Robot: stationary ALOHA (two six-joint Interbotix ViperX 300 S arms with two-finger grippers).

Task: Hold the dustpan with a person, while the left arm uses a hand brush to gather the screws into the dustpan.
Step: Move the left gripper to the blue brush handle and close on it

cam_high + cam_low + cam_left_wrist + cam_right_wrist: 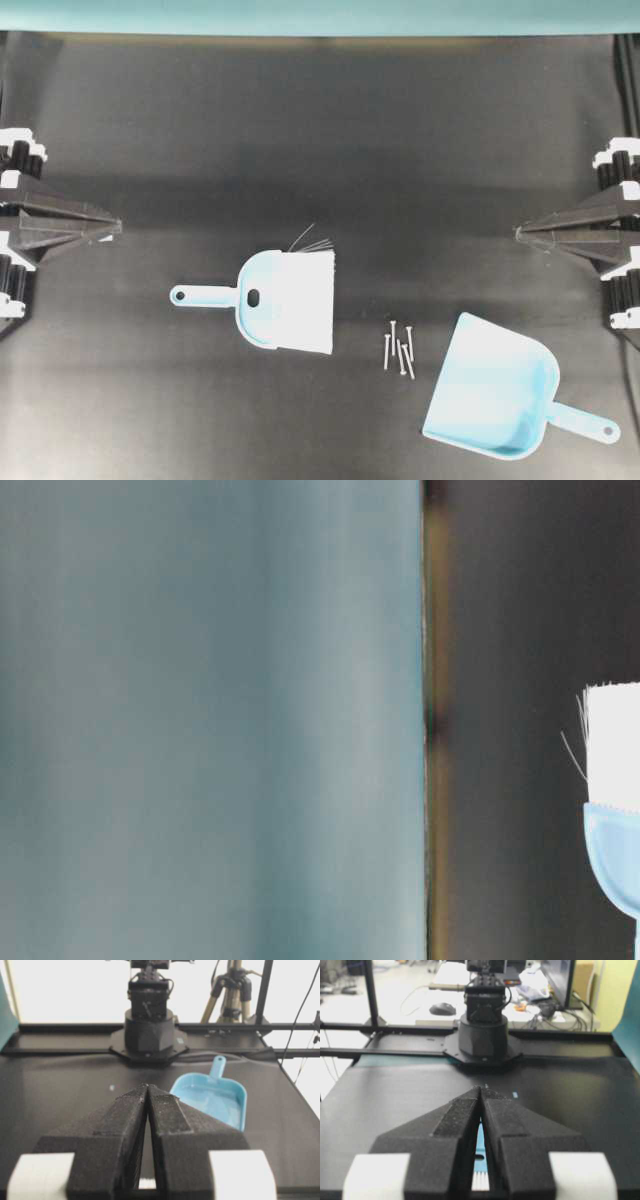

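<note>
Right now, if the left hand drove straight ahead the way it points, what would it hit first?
Probably nothing on the table: the shut left hand points level across, passing above the hand brush. The right hand faces it; height is uncertain.

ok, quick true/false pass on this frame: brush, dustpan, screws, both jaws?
1. The brush lies on the table, held by nothing. True.
2. The screws are inside the dustpan. False: they lie on the table between brush and dustpan.
3. The left gripper has its jaws shut and empty. True.
4. The right gripper grips the dustpan handle. False: it is shut, well apart from the dustpan.
5. A hand steadies the dustpan. False: none is visible.
</note>
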